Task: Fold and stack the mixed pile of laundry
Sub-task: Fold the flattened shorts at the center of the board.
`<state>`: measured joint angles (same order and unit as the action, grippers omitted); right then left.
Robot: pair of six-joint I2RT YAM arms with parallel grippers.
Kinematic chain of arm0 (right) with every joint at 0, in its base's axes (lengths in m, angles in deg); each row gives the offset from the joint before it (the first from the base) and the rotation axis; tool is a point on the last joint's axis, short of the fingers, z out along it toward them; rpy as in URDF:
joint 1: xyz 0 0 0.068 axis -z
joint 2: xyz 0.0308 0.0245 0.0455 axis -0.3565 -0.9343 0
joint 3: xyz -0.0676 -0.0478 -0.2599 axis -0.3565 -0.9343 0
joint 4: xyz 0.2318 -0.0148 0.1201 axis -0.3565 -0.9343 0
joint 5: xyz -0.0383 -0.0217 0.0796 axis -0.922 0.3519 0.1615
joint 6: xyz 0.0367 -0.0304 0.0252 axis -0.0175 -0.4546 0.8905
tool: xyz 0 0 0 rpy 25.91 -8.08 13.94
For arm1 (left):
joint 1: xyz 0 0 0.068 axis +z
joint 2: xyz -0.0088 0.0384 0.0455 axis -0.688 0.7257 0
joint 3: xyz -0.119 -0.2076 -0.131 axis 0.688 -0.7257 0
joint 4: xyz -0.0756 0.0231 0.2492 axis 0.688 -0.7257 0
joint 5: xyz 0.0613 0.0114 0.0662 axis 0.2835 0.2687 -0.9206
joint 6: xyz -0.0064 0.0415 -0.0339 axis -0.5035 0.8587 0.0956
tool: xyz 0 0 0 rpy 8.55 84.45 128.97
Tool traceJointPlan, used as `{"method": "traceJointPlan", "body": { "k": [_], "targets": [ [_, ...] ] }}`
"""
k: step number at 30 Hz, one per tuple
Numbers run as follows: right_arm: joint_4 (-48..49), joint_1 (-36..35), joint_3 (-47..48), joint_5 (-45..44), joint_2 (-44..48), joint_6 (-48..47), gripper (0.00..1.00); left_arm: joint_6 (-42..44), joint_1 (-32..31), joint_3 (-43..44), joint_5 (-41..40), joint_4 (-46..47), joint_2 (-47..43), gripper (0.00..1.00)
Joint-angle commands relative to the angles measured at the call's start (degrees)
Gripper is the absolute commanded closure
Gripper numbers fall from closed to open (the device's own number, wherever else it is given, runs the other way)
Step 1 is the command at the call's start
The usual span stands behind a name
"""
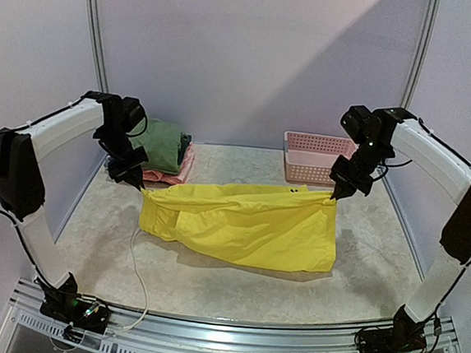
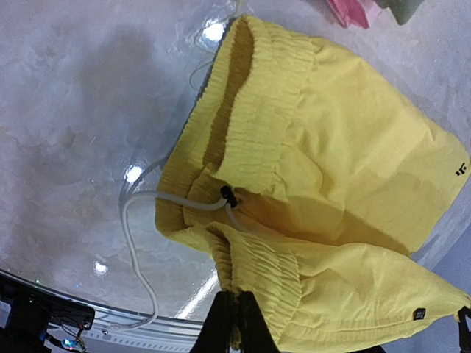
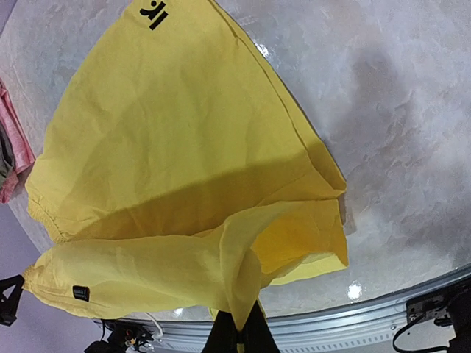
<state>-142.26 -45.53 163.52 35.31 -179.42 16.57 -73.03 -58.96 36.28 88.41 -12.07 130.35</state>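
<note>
Our left hand (image 1: 139, 185) at nine o'clock and right hand (image 1: 333, 197) at three clamp the near edge of limp, lightweight yellow shorts (image 1: 247, 227) draped on the bench (image 1: 209, 286); we judge waistband and hem corners the surest holds.

Overhead and both close wrist views share shorts (image 1: 248, 223).

The right arm (image 1: 435, 157) hides the pink basket's (image 1: 306, 170) right end (the shorts' (image 1: 248, 223) dark tag (image 3: 79, 293) is unreadable).
</note>
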Motion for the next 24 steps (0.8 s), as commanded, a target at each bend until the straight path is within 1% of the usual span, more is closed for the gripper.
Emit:
{"method": "traceJointPlan", "body": {
  "k": [1, 6, 10, 15, 21, 24],
  "targets": [
    [-2.28, 2.48, 6.9, 0.41, -6.7, -6.37, 1.0, -0.84, 1.75, 4.93, -0.99, -1.33, 4.72, 1.0],
    [-1.66, 5.65, 13.34, 0.55, -12.89, -8.92, 1.0, -1.84, 2.82, 10.03, -1.61, -0.36, 9.28, 1.0],
    [-0.06, 7.41, 15.88, 2.71, -18.18, -11.09, 1.0, -2.19, 3.05, 12.7, -1.63, 0.43, 13.78, 1.0],
    [2.14, 8.73, 17.61, 5.95, -24.1, -13.24, 1.0, -2.91, 3.08, 13.9, -2.34, 2.86, 17.42, 1.0],
    [3.98, 10.49, 20.32, 8.1, -29.14, -14.75, 1.0, -4.42, 3.1, 15.91, -3.74, 4.79, 20.03, 1.0],
    [4.6, 11.11, 21.91, 8.76, -31.03, -15.09, 1.0, -5.77, 3.09, 14.98, -3.22, 8.2, 20.27, 1.0]
  ]
}}
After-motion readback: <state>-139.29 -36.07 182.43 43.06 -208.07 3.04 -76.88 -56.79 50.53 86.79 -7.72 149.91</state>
